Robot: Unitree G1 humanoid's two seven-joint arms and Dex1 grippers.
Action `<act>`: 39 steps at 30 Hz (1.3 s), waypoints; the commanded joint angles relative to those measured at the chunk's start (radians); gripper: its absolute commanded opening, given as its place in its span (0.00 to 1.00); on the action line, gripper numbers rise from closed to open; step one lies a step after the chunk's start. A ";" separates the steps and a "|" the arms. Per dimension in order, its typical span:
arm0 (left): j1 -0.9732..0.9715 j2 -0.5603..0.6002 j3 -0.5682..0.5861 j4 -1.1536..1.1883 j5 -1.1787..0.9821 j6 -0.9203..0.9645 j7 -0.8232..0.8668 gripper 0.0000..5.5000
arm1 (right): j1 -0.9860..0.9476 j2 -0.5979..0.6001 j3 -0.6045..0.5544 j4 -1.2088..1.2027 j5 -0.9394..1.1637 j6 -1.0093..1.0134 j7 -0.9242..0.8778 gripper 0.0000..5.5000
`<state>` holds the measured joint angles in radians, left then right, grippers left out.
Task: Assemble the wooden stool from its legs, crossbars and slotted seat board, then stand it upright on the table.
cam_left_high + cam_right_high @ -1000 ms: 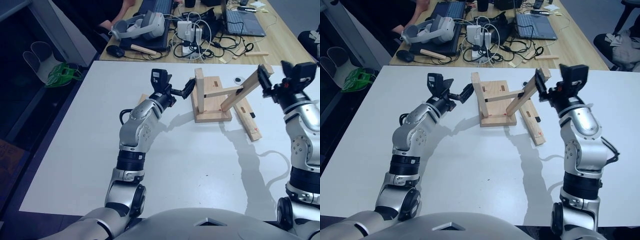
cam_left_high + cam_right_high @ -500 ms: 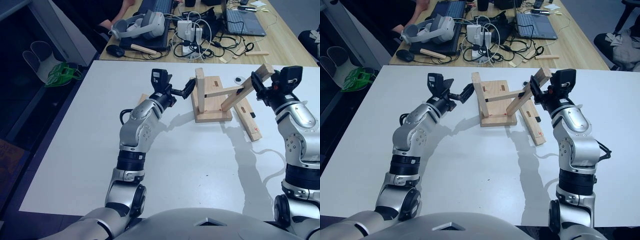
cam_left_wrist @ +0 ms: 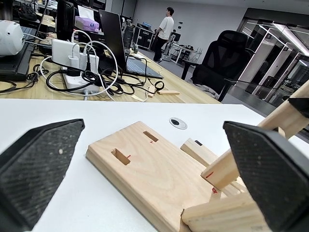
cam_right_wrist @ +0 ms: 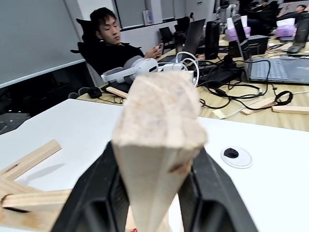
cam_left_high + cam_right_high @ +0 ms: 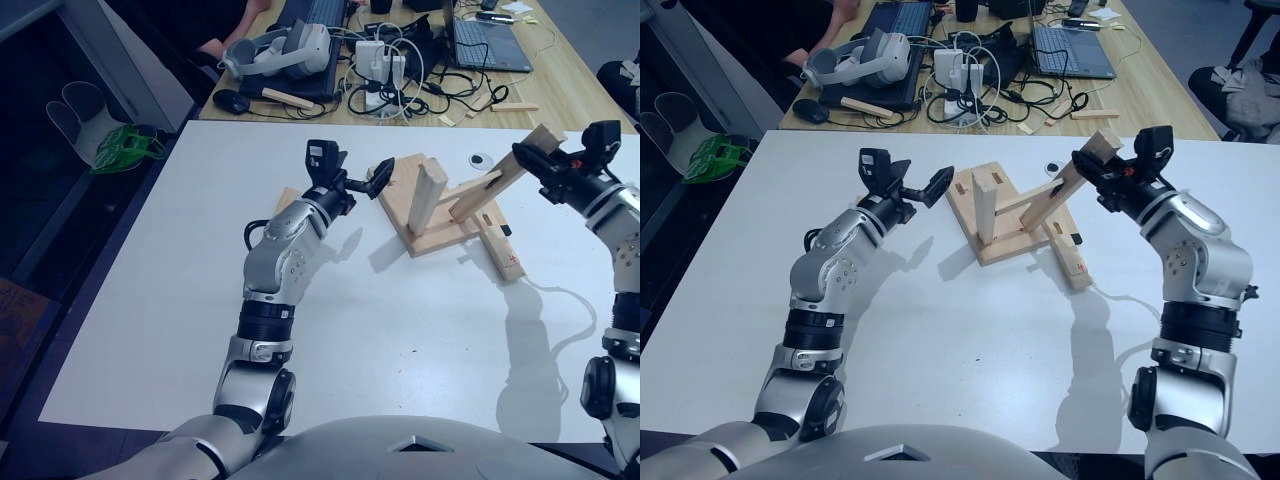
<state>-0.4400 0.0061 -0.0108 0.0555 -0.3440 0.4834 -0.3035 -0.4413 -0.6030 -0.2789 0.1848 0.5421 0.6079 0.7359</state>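
At the far middle of the surface (image 5: 400,330), the right gripper (image 5: 541,160) has its fingers clamped on 1 leg (image 5: 497,181) crossbar-joined to the seat board (image 5: 402,200) resting there, while the left gripper (image 5: 363,178) hangs wide open, empty, beside it, so an unsupported pull could spring the joints.

Both arms are built of rounded silver-grey shells joined by black ribbed rings. A thin black cable loops out beside the elbow of the left arm (image 5: 268,268), and the right arm (image 5: 1195,270) carries a similar loop. The left gripper (image 5: 355,180) and the right gripper (image 5: 535,165) are black, each topped by a boxy black camera housing. The fingers (image 3: 38,164) are wedge-shaped, with finely dimpled black pads.
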 commanded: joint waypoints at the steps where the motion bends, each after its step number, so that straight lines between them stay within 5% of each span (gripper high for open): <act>1: -0.012 0.002 -0.005 0.013 0.010 -0.006 -0.002 0.98 | -0.021 -0.057 -0.009 0.112 0.024 0.021 0.117 0.19; 8: -0.018 -0.008 -0.010 0.025 0.016 -0.017 0.002 0.98 | -0.033 -0.109 0.037 0.231 -0.036 -0.086 0.248 0.19; 16: -0.018 -0.006 -0.011 0.018 0.016 -0.010 0.002 0.98 | 0.097 -0.089 0.133 0.202 -0.147 -0.205 0.193 0.19; 26: -0.020 -0.003 -0.011 0.019 0.017 -0.008 0.003 0.98 | 0.090 -0.112 0.328 0.303 -0.367 -0.230 0.051 0.53; 32: -0.025 -0.007 -0.003 0.028 0.011 -0.010 0.005 0.98 | 0.074 -0.046 0.206 0.186 -0.200 -0.249 0.074 0.58; 39: -0.027 -0.004 0.005 0.034 0.006 -0.005 0.000 0.98 | -0.044 0.043 0.040 -0.010 -0.053 -0.155 -0.109 0.58</act>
<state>-0.4525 -0.0003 -0.0094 0.0835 -0.3359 0.4661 -0.3056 -0.4401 -0.5730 -0.2072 0.2252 0.4690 0.4266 0.6710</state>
